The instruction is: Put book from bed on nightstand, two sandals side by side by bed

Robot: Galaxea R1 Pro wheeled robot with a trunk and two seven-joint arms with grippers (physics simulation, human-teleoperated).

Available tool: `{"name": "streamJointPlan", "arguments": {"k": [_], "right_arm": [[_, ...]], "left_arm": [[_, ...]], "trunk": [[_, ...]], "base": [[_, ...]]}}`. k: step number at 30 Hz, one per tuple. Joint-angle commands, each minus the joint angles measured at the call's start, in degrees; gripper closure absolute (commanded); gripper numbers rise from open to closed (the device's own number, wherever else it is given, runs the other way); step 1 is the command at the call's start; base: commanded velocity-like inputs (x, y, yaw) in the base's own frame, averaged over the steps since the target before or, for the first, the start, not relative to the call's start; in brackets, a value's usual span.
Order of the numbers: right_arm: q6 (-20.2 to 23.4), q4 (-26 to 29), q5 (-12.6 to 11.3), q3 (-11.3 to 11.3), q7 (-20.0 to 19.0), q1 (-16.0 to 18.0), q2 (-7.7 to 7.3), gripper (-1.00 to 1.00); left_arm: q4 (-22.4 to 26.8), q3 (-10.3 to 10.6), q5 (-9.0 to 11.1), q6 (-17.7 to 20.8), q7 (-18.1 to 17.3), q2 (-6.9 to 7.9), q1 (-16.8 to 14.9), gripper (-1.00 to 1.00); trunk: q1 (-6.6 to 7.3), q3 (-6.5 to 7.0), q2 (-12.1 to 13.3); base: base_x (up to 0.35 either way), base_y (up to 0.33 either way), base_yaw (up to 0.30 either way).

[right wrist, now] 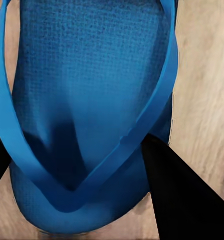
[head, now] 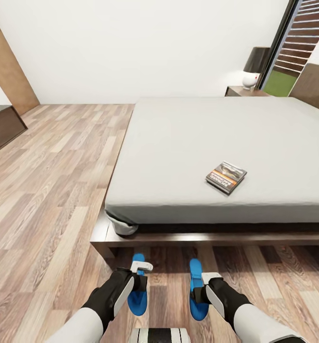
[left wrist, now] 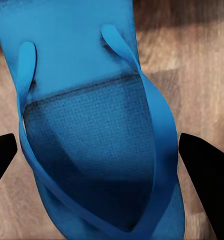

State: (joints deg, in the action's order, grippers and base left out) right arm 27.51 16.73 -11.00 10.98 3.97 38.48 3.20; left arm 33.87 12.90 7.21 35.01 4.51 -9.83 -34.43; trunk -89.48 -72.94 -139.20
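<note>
The book point(head: 226, 176) lies on the pale-grey mattress of the bed point(head: 188, 143), right of the middle, near the foot edge. Two blue sandals rest on the wood floor just in front of the bed's foot, roughly parallel and a short gap apart. My left gripper point(head: 141, 274) hovers over the left sandal point(head: 137, 291), open, its dark fingers point(left wrist: 204, 165) standing wide on either side of the sandal point(left wrist: 91, 125). Over the right sandal point(head: 197, 297) my right gripper point(head: 203, 282) is open too; one finger point(right wrist: 182, 190) overlaps the edge of that sandal point(right wrist: 91, 90).
A nightstand point(head: 239, 90) with a dark-shaded, white-based lamp point(head: 253, 69) stands at the bed's far corner, beside a tall window point(head: 297, 47). A long dark bench point(head: 2, 126) sits at the left wall by a wooden door point(head: 12, 71). Open floor point(head: 54, 190) stretches left of the bed.
</note>
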Motion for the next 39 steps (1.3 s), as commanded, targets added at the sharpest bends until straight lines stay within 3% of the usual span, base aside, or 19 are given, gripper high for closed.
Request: {"name": "streamJointPlan", "arguments": {"k": [1, 10, 31, 39], "right_arm": [[0.27, 0.17, -0.6, 0.45, 0.42, 0.01, -0.03, 1.0], [0.01, 0.32, -0.6, 0.45, 0.34, 0.01, -0.03, 1.0], [-0.55, 0.41, -0.61, 0.45, 0.19, 0.01, -0.03, 1.0], [-2.64, 1.96, -0.62, 0.48, -0.04, 0.01, -0.23, 1.0]], "left_arm": [[0.1, 0.27, 0.62, 0.21, 0.48, 0.05, -0.02, 1.0], [0.06, 0.3, 0.76, 0.26, 0.72, 0.16, -0.02, 1.0], [1.07, 0.2, 0.87, 0.26, 0.76, 0.16, -0.02, 1.0], [1.28, 0.3, 0.87, -1.77, 0.62, 0.08, 0.02, 1.0]], "trunk": [[-0.21, -0.23, -0.43], [-2.19, -1.84, -4.04], [-2.73, -6.49, -4.32], [-2.94, -8.27, -4.43]], "base": [[0.0, 0.0, 0.0], [0.0, 0.0, 0.0], [0.0, 0.0, 0.0], [0.0, 0.0, 0.0]]}}
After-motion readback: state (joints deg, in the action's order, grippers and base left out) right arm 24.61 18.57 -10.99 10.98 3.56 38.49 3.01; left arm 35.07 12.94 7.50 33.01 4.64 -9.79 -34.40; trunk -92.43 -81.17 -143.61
